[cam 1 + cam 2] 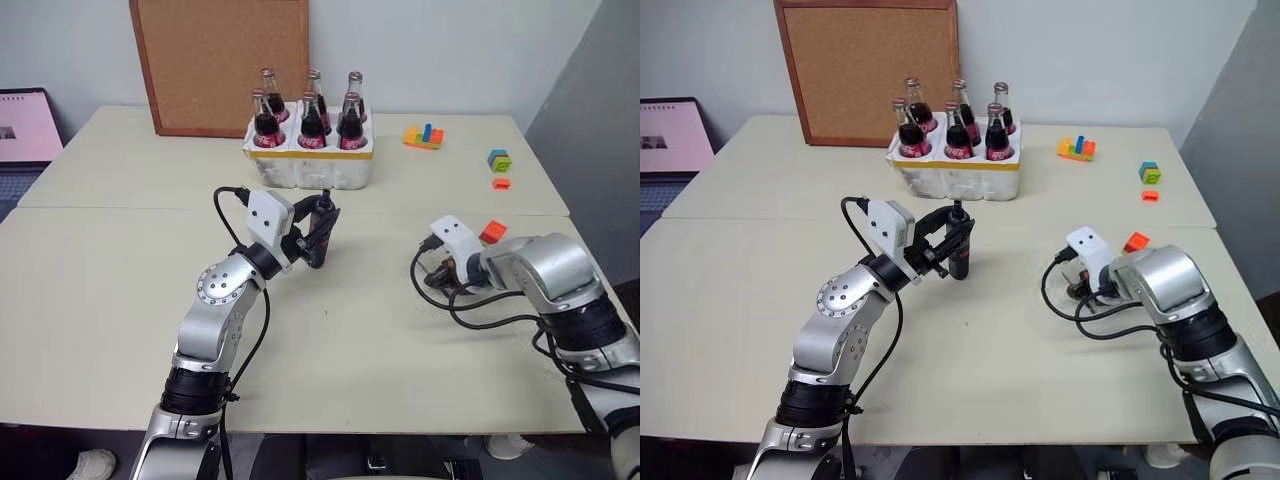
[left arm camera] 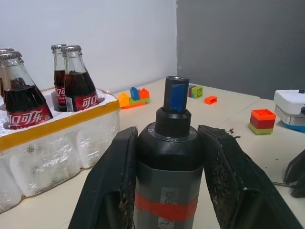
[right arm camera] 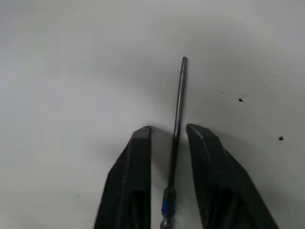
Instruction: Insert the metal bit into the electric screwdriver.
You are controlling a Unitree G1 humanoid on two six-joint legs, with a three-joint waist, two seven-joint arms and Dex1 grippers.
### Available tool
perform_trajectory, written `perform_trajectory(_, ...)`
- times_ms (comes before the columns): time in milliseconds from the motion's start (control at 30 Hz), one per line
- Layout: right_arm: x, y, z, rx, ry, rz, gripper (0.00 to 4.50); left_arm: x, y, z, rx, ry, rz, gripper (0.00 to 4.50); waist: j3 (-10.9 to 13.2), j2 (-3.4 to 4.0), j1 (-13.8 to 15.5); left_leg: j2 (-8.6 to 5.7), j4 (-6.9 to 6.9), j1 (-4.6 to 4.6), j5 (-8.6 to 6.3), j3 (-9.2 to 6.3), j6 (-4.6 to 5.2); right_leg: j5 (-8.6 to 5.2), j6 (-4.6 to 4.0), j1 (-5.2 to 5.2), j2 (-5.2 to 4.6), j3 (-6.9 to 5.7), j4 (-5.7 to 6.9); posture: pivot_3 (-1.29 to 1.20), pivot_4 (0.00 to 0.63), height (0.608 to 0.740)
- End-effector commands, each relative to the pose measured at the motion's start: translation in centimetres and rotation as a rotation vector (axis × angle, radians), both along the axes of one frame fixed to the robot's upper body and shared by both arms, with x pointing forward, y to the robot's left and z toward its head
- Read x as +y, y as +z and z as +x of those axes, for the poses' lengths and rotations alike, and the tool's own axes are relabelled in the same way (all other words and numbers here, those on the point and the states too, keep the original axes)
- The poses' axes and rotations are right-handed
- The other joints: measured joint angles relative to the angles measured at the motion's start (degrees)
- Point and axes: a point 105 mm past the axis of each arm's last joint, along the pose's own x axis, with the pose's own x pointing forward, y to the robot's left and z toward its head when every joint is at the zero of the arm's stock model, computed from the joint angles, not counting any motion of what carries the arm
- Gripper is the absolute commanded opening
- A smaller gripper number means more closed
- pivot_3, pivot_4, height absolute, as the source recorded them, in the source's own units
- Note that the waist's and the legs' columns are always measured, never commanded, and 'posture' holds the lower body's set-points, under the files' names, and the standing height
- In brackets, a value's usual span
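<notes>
Both arms were silver-grey metal with rounded joint housings and black ribbed cuffs lower down. Each wrist carried a white boxy camera module. Loose black cables looped from the modules along the forearms. The left gripper (image 2: 167,181) and right gripper (image 3: 169,133) each had two matte black wedge-shaped fingers, scuffed on their inner faces.

My left pincer (image 1: 322,228) holds the screwdriver (image 1: 320,236) upright at the surface's (image 1: 100,290) middle, before the bottle tray (image 1: 310,165) near the far edge. My right pincer (image 3: 167,138) straddles the bit (image 3: 177,119), flat on the surface toward its right edge.
</notes>
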Motion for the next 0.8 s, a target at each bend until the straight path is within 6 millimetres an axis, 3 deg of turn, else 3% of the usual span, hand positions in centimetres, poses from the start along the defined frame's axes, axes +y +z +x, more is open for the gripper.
perform_trajectory(33, -0.1, 0.2, 0.0, 0.014, -0.036, 0.020, 0.03, 0.0, 0.2, 0.0, -0.014, -0.003, 0.011, 1.63, 0.0, 0.00, 0.0, 0.00, 0.00, 0.00, 0.00, 0.00, 0.00, 0.00, 0.00, 0.00, 0.00, 0.00, 0.00, 0.00, 0.150, 0.740)
perform_trajectory(267, 0.5, 1.1, -0.1, -0.007, -0.079, 0.088, 0.00, 0.0, 0.5, 0.6, -0.001, -0.001, 0.033, 1.63, 0.0, 0.01, -0.1, 0.00, -0.01, -0.01, 0.00, 0.00, 0.00, 0.00, 0.00, -0.01, 0.01, 0.00, 0.00, 0.00, 0.150, 0.740)
perform_trajectory(400, 0.7, 2.4, -0.1, -0.064, -0.108, 0.155, 0.00, -0.7, 1.6, 0.3, -0.006, -0.080, 0.022, 1.63, 0.0, 0.01, -0.2, 0.02, -0.03, -0.02, 0.00, -0.02, 0.00, 0.00, 0.00, -0.05, 0.03, -0.01, 0.00, 0.00, 0.150, 0.740)
perform_trajectory(800, 0.8, 10.1, -0.9, -0.554, -0.155, 0.236, 0.00, -1.8, 5.7, -0.9, 0.012, -0.271, -0.040, 1.63, 0.0, 0.03, -0.1, 0.01, -0.08, -0.25, 0.00, -0.05, 0.00, -0.02, 0.03, -0.22, 0.03, -0.03, -0.14, 0.00, 0.150, 0.740)
